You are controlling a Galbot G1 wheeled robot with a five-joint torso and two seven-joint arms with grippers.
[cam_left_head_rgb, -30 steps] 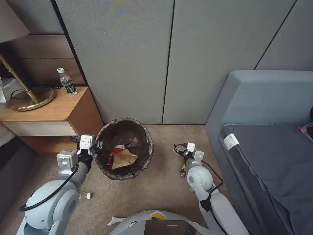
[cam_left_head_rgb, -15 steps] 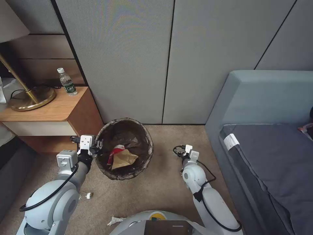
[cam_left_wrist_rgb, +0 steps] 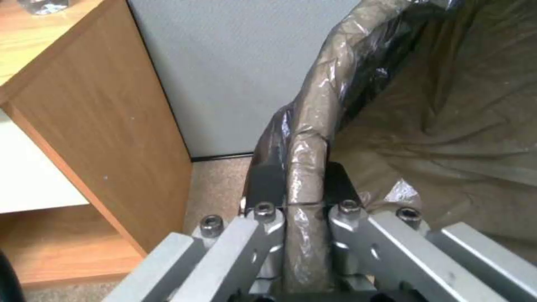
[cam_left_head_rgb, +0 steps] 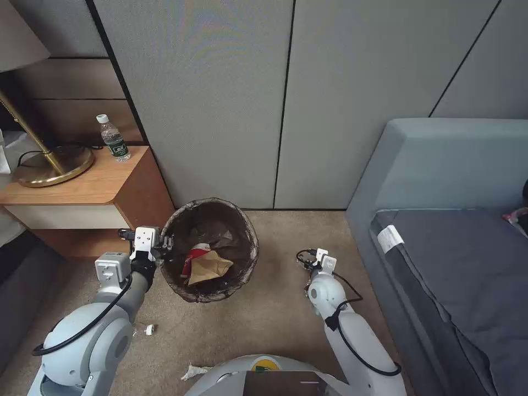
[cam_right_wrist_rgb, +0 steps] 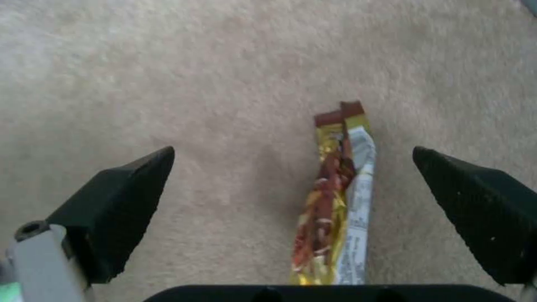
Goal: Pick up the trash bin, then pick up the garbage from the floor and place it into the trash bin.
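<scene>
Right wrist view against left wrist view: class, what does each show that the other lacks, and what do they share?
Right wrist view alone: the right end effector open, fingers spread to either side of a yellow-and-red snack wrapper lying flat on the floor.

Left wrist view alone: the left end effector shut on the bag-lined rim of the trash bin, with a wooden nightstand and a grey wall panel beside it.

Shared: the beige carpet.
</scene>
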